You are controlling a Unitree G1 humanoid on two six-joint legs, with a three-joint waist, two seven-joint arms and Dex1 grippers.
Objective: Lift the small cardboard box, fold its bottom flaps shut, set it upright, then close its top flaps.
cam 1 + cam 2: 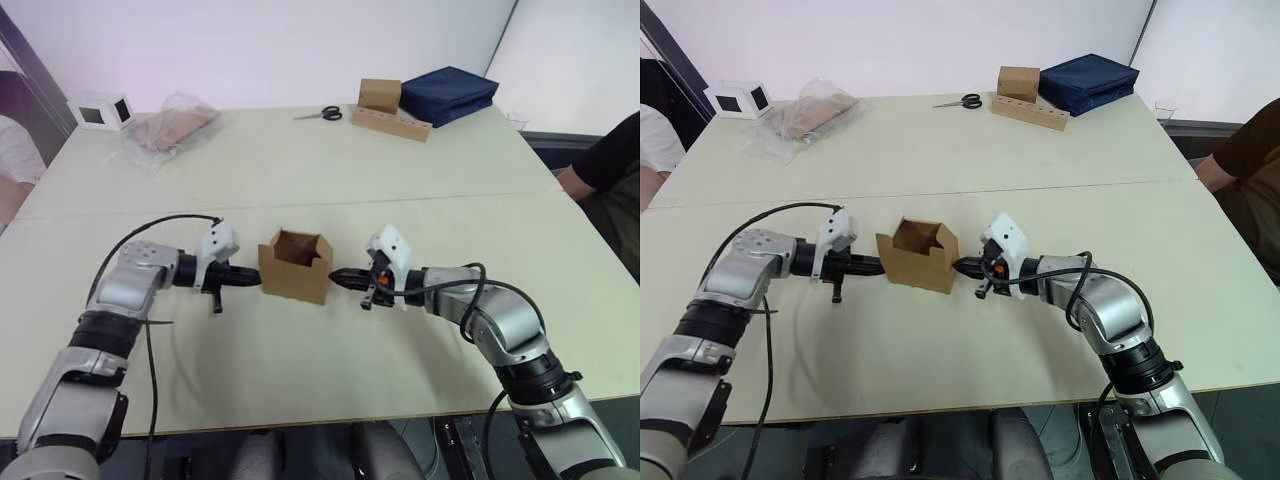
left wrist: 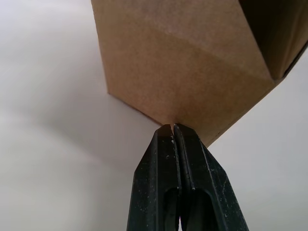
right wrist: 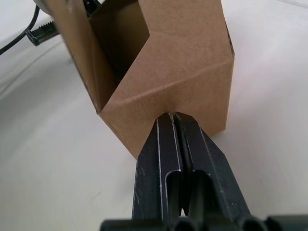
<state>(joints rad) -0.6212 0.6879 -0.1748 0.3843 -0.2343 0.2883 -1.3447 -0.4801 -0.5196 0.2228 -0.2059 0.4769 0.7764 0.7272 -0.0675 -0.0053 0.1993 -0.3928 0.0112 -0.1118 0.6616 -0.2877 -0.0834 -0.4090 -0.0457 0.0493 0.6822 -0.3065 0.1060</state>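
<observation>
Small plain brown cardboard box [image 1: 296,265] sits mid-frame on the counter [image 1: 330,170], open end up, between both tools. Left tool [image 1: 252,280] and right tool [image 1: 338,277], each pressed together, tips touching opposite box sides, equally near.

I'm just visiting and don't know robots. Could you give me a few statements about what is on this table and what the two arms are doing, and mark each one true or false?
1. The small cardboard box stands on the table with its top open. True.
2. The left gripper holds its fingers wide apart. False: its fingers are shut together, with the tip against the box's side.
3. The right gripper touches the box from the opposite side. True.
4. The scissors lie inside the small cardboard box. False: they lie at the far end of the table, near the wooden block.
5. The navy bag sits right next to the grippers. False: it sits at the far right corner.
</observation>
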